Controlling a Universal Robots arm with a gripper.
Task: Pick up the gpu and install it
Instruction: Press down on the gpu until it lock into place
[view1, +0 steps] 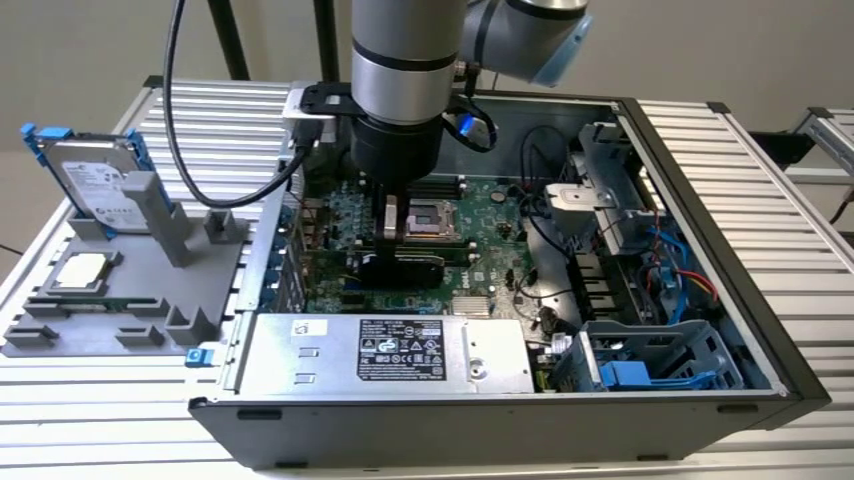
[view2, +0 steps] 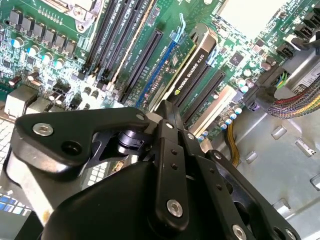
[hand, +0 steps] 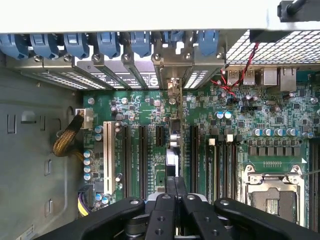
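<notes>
Open computer case (view1: 747, 330) on a slatted table (view1: 787, 170), motherboard (view1: 501, 225) inside, grey holder tray (view1: 120, 310) with a silver hard drive (view1: 94, 180) at the exterior view's left. Gripper (view1: 390, 238) lowered into the case, fingers drawn narrowly together on the gpu's upper edge. Gpu (view1: 400, 268) upright on edge in a motherboard slot, seen edge-on in the first wrist view (hand: 173, 145) and label-side in the second wrist view (view2: 192, 75).

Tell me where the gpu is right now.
In the exterior view the gpu stands on edge inside the open computer case, on the motherboard just below the processor socket, with the gripper directly over it.
</notes>
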